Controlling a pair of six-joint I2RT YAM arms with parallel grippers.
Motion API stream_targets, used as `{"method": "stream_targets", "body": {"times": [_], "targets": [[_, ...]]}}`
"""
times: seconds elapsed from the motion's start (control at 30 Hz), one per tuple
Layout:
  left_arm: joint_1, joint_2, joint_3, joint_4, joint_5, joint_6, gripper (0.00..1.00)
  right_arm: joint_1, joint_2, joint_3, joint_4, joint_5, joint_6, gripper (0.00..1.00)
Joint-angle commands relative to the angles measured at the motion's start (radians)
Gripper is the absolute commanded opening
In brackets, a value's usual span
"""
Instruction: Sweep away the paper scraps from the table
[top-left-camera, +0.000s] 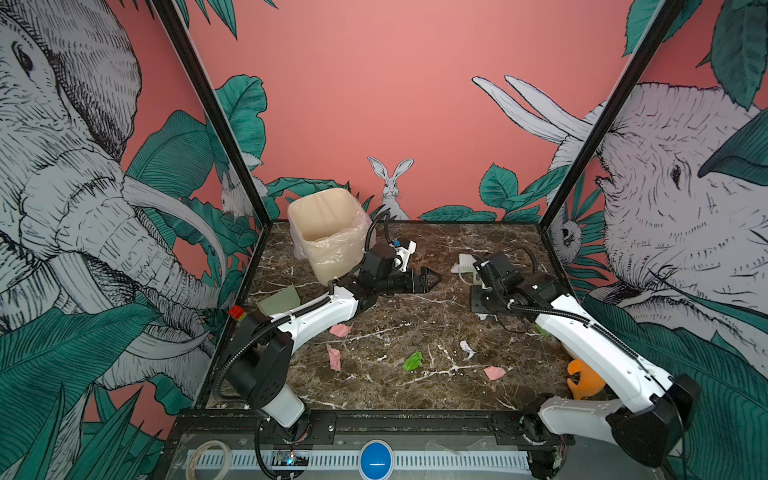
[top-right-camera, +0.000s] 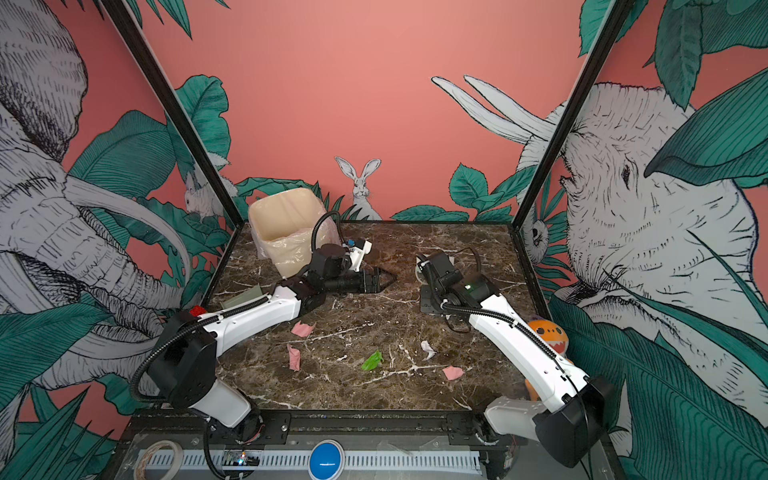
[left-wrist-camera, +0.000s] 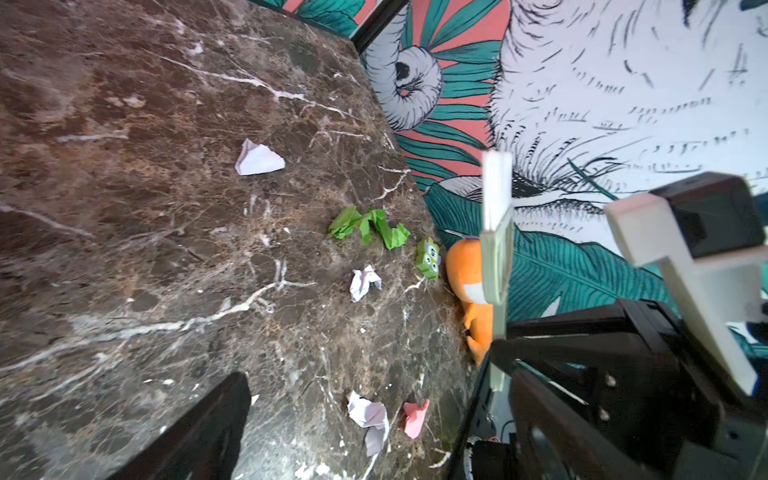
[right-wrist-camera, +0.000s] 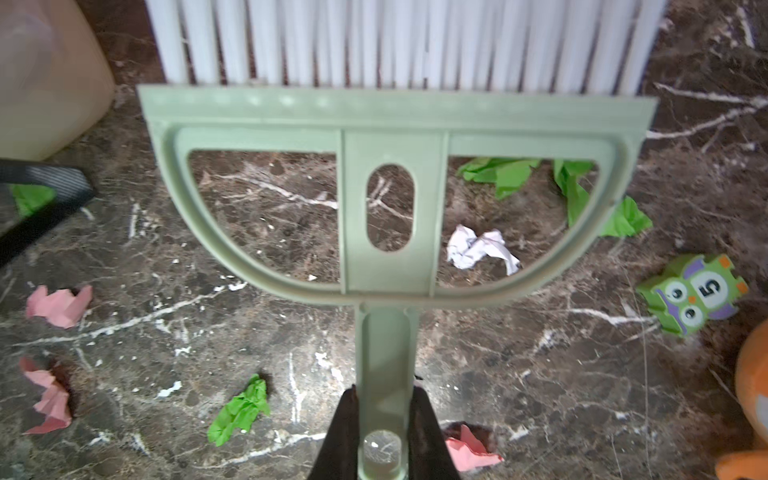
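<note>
Across the near half of the table, the paper scraps are just scattered around, pink, green, white. The right gripper is clamped on the pale green brush handle; the left gripper hovers mid-table, jaws spread, nothing in them.

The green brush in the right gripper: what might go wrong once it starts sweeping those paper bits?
1. The owl block and orange plush toy sit beside the paper scraps, so the brush may drag them along too.
2. The right gripper pinches only the handle's end; pressing down could twist the brush.
3. The dustpan lies unheld by the left edge, so scraps might go off the table.
</note>
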Motion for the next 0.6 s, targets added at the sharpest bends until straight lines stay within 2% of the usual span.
{"method": "stream_targets", "body": {"times": [0.0,0.33,0.4,0.57], "targets": [[-0.003,-0.012,0.034,0.086,0.079,-0.049,0.91,0.035,0.018,0.051,0.042,0.018,-0.009,0.05],[-0.003,-0.016,0.033,0.141,0.088,-0.082,0.66,0.112,0.051,0.077,0.081,0.011,-0.010,0.05],[-0.003,-0.008,0.037,0.147,0.119,-0.085,0.62,0.127,0.052,0.084,0.090,0.007,-0.013,0.04],[-0.003,0.016,0.049,0.175,0.105,-0.100,0.58,0.156,0.049,0.073,0.103,0.001,-0.016,0.04]]}}
